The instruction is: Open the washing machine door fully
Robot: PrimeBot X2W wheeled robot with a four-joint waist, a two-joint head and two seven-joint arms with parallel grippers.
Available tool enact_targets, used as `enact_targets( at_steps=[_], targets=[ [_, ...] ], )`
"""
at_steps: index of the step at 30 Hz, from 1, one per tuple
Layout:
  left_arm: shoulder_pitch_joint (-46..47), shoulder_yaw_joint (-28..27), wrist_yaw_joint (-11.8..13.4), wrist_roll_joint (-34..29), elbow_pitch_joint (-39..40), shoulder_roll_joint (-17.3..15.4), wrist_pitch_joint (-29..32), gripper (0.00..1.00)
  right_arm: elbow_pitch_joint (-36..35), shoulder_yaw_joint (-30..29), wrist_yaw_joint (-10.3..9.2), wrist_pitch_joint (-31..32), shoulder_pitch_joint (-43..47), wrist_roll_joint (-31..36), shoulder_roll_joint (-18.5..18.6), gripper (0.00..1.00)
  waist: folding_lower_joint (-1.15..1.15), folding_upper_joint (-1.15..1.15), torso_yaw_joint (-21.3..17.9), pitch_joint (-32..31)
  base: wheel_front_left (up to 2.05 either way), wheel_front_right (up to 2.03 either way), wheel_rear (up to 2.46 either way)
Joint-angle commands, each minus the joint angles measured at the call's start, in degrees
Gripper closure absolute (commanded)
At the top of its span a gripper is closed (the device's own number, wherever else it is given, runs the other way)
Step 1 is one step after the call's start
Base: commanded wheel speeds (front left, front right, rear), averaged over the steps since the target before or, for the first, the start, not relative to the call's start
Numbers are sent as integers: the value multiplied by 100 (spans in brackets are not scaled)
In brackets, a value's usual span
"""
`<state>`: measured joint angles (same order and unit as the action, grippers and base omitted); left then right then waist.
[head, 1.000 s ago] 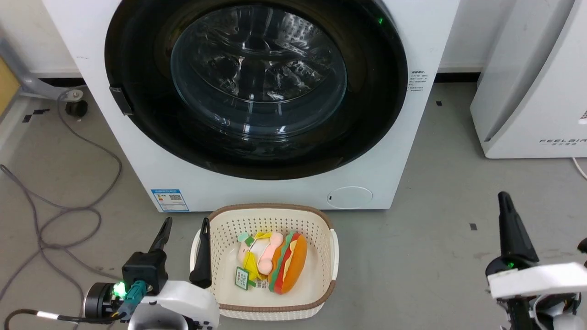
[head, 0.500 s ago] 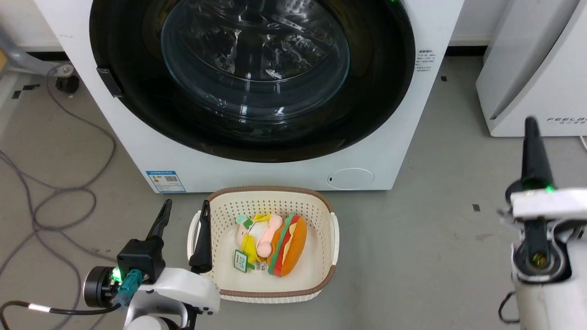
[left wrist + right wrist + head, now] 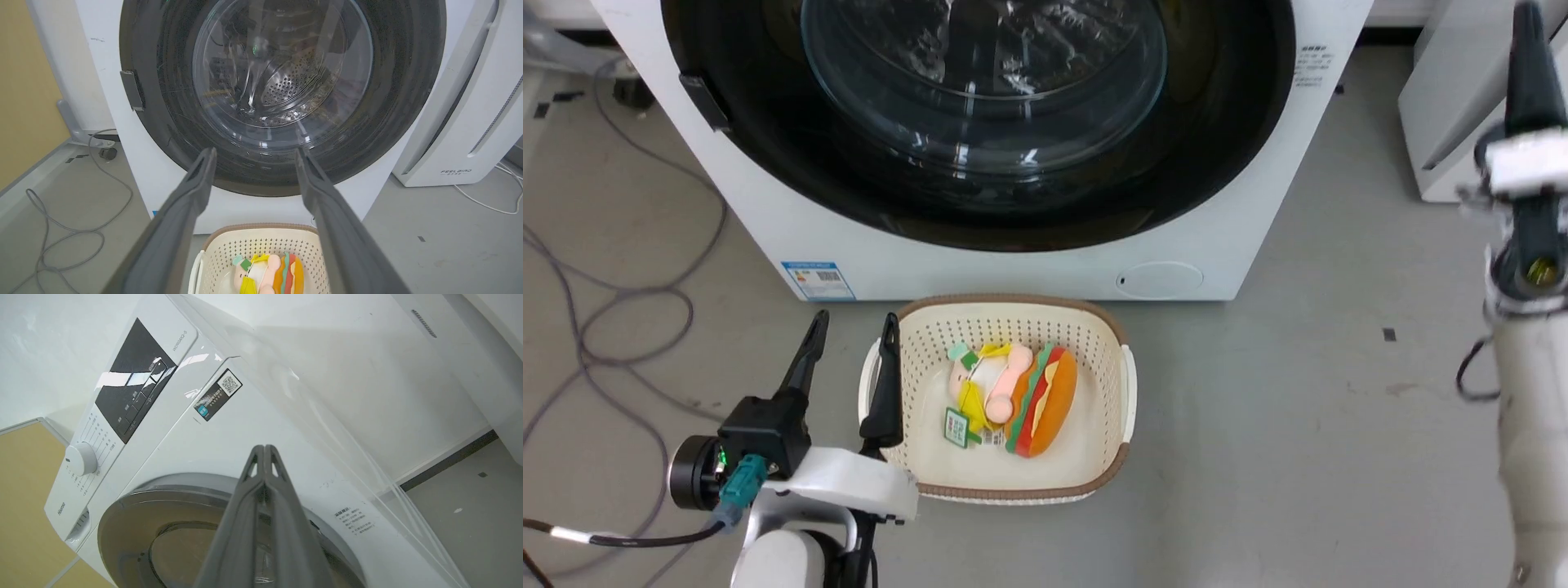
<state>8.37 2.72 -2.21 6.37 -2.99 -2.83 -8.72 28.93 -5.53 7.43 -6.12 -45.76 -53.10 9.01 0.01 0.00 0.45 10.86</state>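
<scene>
The washing machine (image 3: 768,220) sits dead ahead. Its big black door (image 3: 1217,139) is shut flat against the front, glass bulge in the middle and a small dark tab (image 3: 704,100) on its left edge.

The left gripper (image 3: 854,320) hangs low with its fingers spread wide and nothing in them. One finger is over the grey floor (image 3: 1258,408), the other over the rim of the cream basket (image 3: 1013,300). The basket stands just in front of the machine with a hot dog plushie (image 3: 1045,400) and another soft toy inside.

The right gripper (image 3: 264,448) is up high on the right, fingers pressed together and empty, pointing at the white front just above the door's rim. Can't tell if it touches. A white appliance (image 3: 1445,122) stands off to the right.
</scene>
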Motion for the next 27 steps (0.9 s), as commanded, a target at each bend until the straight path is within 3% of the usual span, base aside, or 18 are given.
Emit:
enact_targets(
  at_steps=[1, 8, 15, 22, 27],
  targets=[
    [109, 4, -34, 73, 38, -4, -64, 0, 176, 42, 4, 71, -308, -156, 77, 100, -1, 0, 22, 69, 0, 0, 0],
    [244, 9, -81, 128, 191, -4, -148, 0, 1188, 530, 5, 709, -1401, -186, 306, 100, -1, 0, 74, 307, 0, 0, 0],
    [375, 10, -117, 156, 211, -4, -232, 0, 2123, 948, 5, 1528, -2455, -309, 286, 100, -1, 0, 112, 553, 0, 0, 0],
    [522, 35, -138, 232, 177, -5, -315, 0, 2647, 1399, 5, 2482, -3263, -443, 205, 100, -1, 0, 173, 752, 0, 0, 0],
    [611, 92, -136, 307, 149, -5, -375, 0, 2960, 1528, 5, 2715, -3758, -632, 285, 100, -1, 0, 220, 874, 0, 0, 0]
  ],
)
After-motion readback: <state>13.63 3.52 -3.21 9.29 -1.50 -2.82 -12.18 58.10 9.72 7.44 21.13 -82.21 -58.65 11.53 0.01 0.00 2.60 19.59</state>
